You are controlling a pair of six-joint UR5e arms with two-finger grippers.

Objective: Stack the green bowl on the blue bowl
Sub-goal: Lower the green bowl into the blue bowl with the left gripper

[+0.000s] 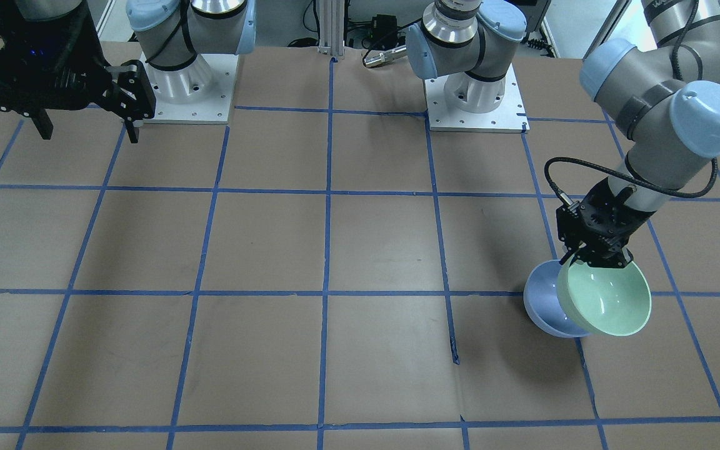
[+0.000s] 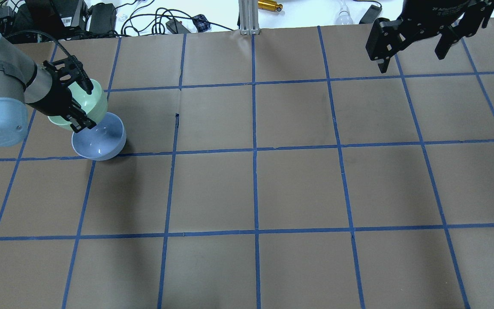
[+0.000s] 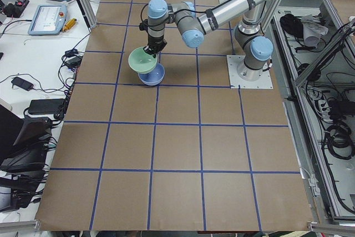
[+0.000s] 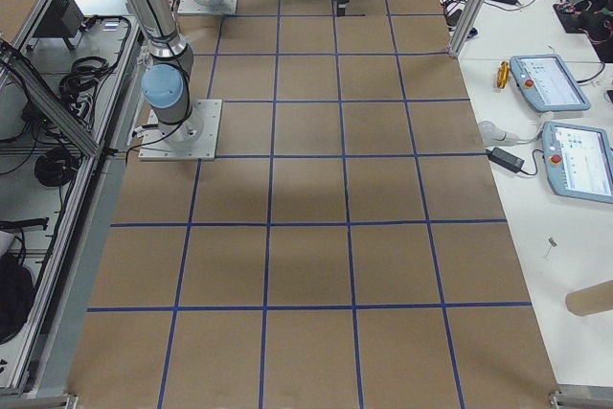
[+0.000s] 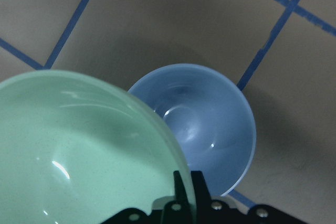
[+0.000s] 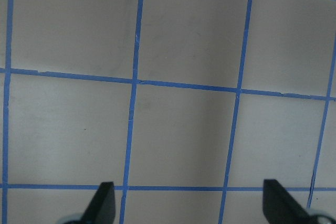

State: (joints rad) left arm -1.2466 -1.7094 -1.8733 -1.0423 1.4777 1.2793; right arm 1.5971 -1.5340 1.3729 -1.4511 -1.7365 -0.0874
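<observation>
Left gripper: pressed onto rim of green bowl, one finger inside, one outside. Green bowl lifted off bench, tilted, mouth partly toward the front-facing camera. It overlaps the edge of blue bowl, not centred on it; contact between bowls cannot be told. Blue bowl upright on bench by blue tape line. Right gripper: spread, holding nothing, raised near own base, well apart from bowls.

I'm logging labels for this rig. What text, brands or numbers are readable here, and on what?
"Adaptive": white print on the right gripper, in the overhead view; the rest of that line is blurred.
No markings on the green bowl or the blue bowl.
Too small to read: the pendant screens.
</observation>
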